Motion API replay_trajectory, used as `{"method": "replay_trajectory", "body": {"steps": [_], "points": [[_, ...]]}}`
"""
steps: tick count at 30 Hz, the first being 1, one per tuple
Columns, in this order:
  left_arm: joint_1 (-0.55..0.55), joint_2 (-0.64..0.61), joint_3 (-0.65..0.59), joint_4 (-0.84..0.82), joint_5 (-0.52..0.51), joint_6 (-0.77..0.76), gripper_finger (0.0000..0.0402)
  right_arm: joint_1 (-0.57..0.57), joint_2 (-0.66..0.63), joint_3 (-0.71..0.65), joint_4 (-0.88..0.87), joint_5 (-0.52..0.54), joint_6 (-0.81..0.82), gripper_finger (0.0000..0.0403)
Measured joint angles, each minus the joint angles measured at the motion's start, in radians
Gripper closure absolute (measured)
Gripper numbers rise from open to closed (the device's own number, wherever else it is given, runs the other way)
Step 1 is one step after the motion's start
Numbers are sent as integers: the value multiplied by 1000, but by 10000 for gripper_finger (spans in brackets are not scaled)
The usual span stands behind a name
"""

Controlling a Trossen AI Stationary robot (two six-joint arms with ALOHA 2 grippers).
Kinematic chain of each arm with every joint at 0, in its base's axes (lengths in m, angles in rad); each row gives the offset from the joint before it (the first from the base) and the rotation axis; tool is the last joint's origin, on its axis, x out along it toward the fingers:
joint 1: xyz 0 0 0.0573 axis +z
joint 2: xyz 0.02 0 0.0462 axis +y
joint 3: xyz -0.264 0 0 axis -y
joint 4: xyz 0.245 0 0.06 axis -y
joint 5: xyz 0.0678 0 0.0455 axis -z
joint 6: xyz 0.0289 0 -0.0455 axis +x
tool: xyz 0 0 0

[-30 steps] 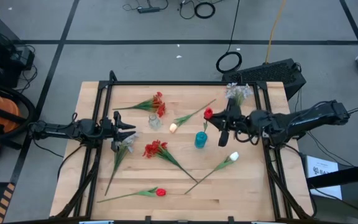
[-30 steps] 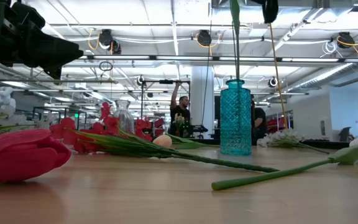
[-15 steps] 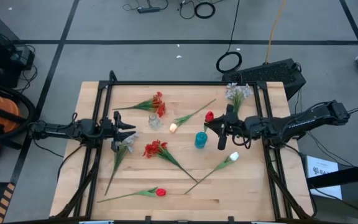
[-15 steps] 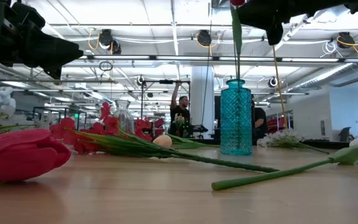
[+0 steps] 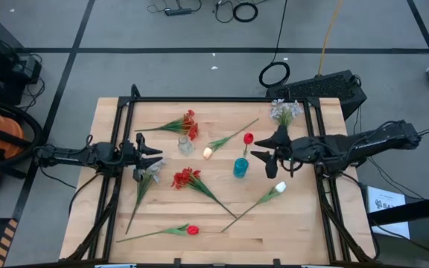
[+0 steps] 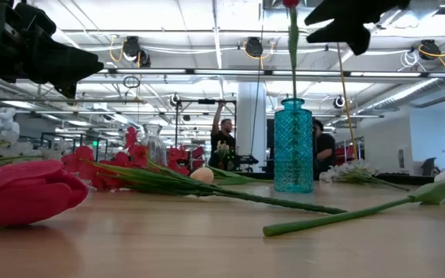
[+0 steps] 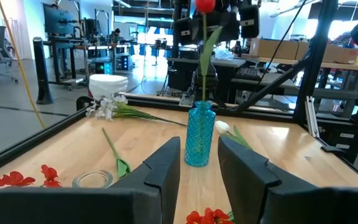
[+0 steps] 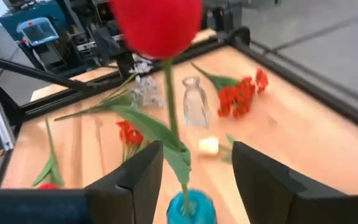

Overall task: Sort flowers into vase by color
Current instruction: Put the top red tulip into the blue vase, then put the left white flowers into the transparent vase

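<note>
A red rosebud [image 5: 248,138] stands by its stem in the blue vase [image 5: 240,167] at the table's middle; the bloom [image 8: 157,25] rises well above the rim. My right gripper [image 5: 265,146] is open just right of the bud, one finger on either side of the stem [image 8: 173,99], apart from it. My left gripper [image 5: 153,153] waits open at the table's left, beside a pale spray [image 5: 149,173]. A clear glass vase [image 5: 185,145] stands left of the blue one. Two red clusters [image 5: 188,123] [image 5: 186,177], a cream bud [image 5: 207,152], a white bud [image 5: 279,187] and another red rosebud [image 5: 192,230] lie flat on the table.
A pale blue-white spray [image 5: 284,110] lies at the far right corner, behind my right arm. A black frame [image 5: 214,100] runs along the table's far and side edges. Bare wood lies at the near right corner [image 5: 304,231].
My right gripper has opened and let go of the red rosebud's stem. It has turned a little and drawn slightly toward the table's right edge. The rosebud has sunk a little and stands upright in the blue vase.
</note>
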State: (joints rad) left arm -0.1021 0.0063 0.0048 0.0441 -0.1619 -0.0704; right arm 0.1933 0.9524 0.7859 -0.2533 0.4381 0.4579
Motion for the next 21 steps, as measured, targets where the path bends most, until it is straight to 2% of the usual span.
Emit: {"method": "replay_trajectory", "body": {"steps": [5, 10, 17, 21], "points": [[0, 0, 0, 0, 0, 0, 285, 19, -3, 111, -287, 0, 235, 227], [0, 0, 0, 0, 0, 0, 285, 35, -3, 165, -511, -26, 563, 277], [0, 0, 0, 0, 0, 0, 285, 72, 55, 167, -655, -53, 954, 390], [0, 0, 0, 0, 0, 0, 285, 108, 132, 167, -646, -69, 1131, 396]]}}
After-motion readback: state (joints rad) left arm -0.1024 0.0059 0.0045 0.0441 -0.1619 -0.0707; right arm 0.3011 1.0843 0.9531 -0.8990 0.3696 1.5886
